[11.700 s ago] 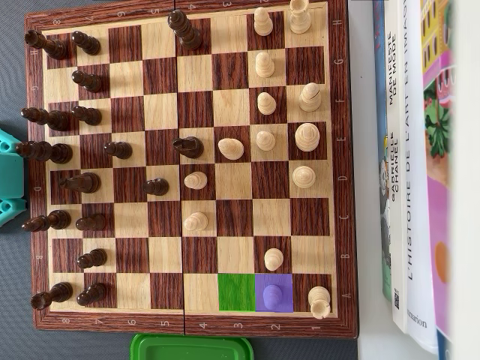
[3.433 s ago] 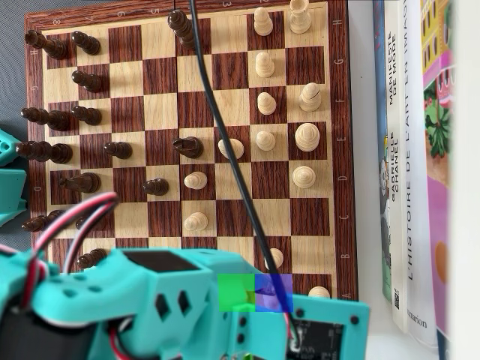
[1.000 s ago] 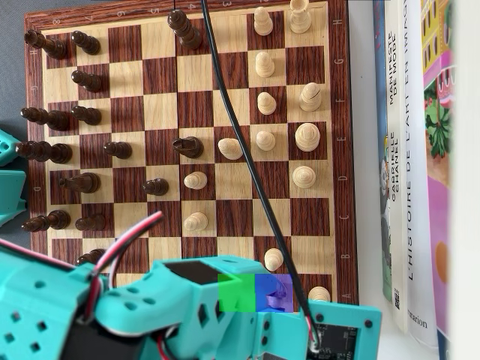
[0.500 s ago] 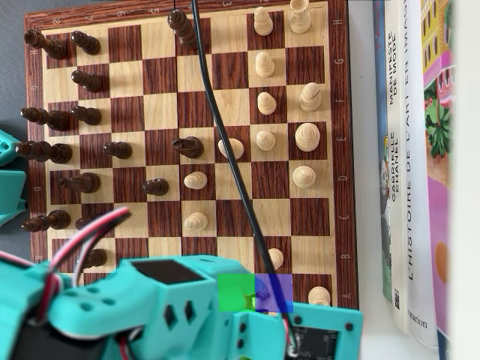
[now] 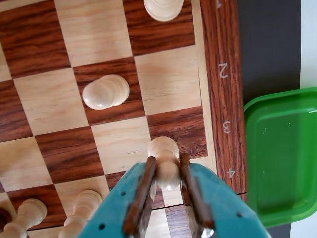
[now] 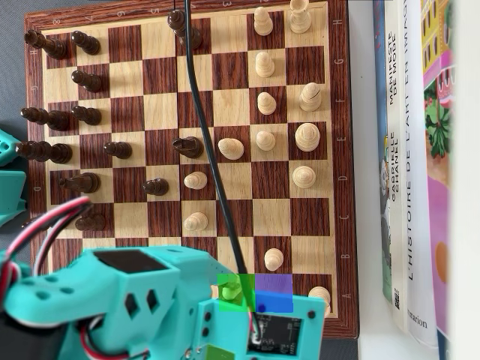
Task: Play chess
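Note:
In the wrist view my teal gripper (image 5: 166, 162) is shut on a light wooden pawn (image 5: 164, 150), its brown pads pressed on both sides of the pawn's body. The pawn's base shows over the dark square beside the rim mark 3 of the chessboard (image 5: 222, 106). In the overhead view the teal arm (image 6: 142, 304) covers the board's lower left corner and hides only part of the held pawn. A green patch (image 6: 229, 286) and a purple patch (image 6: 276, 291) mark two squares in the bottom row by the arm.
Another light pawn (image 5: 105, 91) stands one square diagonally from the held pawn, and a light piece (image 5: 163, 7) sits at the top edge. A green tray (image 5: 282, 153) lies off the board's rim. Books (image 6: 409, 165) flank the board's right side. Dark pieces (image 6: 82, 116) line the left.
In the overhead view the arm has shifted left over the last second, and its black cable has swung left with it. The purple-marked square now shows without a pawn on it.

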{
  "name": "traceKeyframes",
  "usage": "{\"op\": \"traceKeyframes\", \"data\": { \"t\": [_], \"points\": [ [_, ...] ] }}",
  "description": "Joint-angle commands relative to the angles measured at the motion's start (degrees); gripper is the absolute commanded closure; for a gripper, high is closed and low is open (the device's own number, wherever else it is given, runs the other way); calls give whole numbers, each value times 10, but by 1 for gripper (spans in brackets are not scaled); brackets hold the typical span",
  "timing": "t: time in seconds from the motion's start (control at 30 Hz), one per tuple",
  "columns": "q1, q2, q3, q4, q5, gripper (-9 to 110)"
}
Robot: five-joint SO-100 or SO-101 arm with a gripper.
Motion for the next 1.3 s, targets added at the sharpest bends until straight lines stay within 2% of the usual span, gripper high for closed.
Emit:
{"op": "traceKeyframes", "data": {
  "t": [0.0,1.27],
  "points": [
    [14,33,1,-5,-3,97],
    [19,-38,-62,-7,-25,97]
  ]
}}
